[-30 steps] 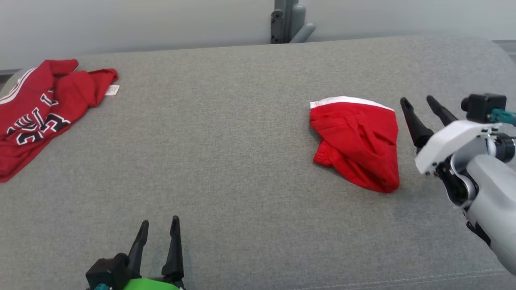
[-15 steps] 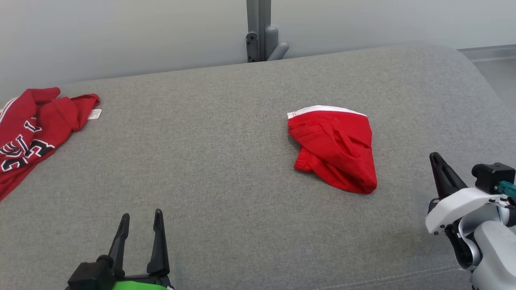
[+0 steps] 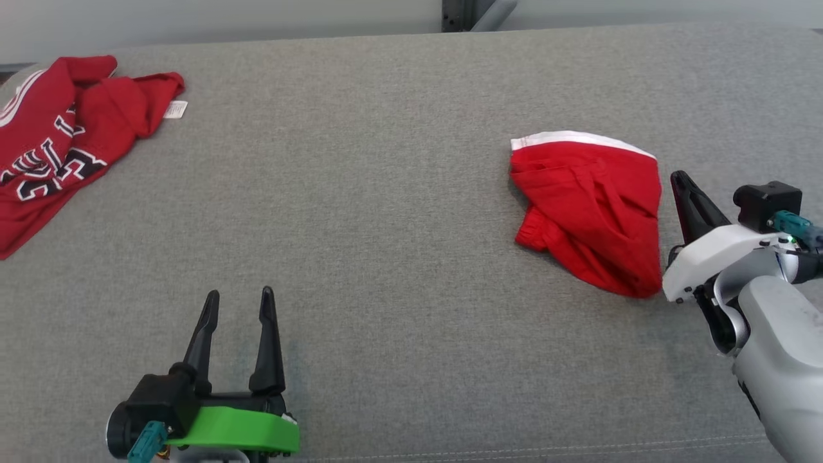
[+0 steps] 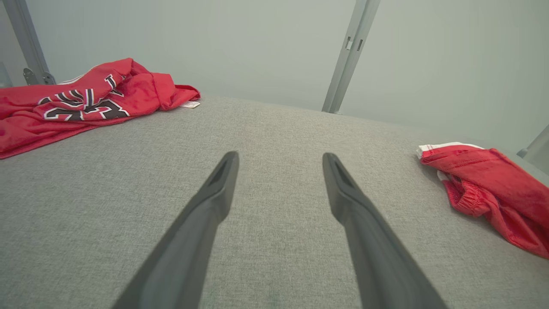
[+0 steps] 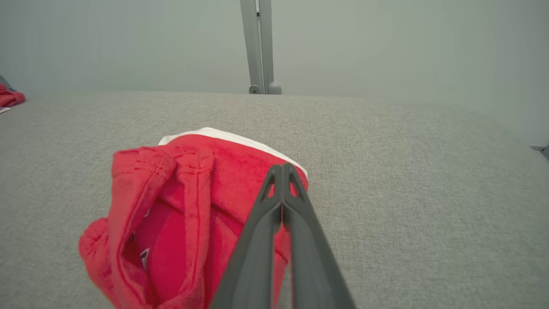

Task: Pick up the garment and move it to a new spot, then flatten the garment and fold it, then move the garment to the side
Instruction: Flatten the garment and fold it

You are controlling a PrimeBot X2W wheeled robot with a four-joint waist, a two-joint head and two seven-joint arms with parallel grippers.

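Observation:
The garment (image 3: 591, 212), a small bundle of red cloth with a white band along its far edge, lies folded on the right part of the grey cushion (image 3: 386, 225). My right gripper (image 3: 680, 180) is shut, its tips just off the bundle's right edge, with no cloth seen between them. In the right wrist view the pressed-together fingers (image 5: 282, 169) point over the garment (image 5: 180, 206). My left gripper (image 3: 239, 297) is open and empty near the front edge, far left of the garment (image 4: 493, 184). The left wrist view shows that gripper (image 4: 279, 159) spread over bare cushion.
A crumpled red jersey (image 3: 58, 141) with black and white lettering lies at the cushion's far left corner, also seen as the jersey (image 4: 85, 103) in the left wrist view. A grey metal post (image 3: 469, 8) stands behind the cushion's back edge against a pale wall.
My right gripper has gone from open to shut beside the garment. The head view has shifted. The garment and jersey lie as before, and the left gripper stays open.

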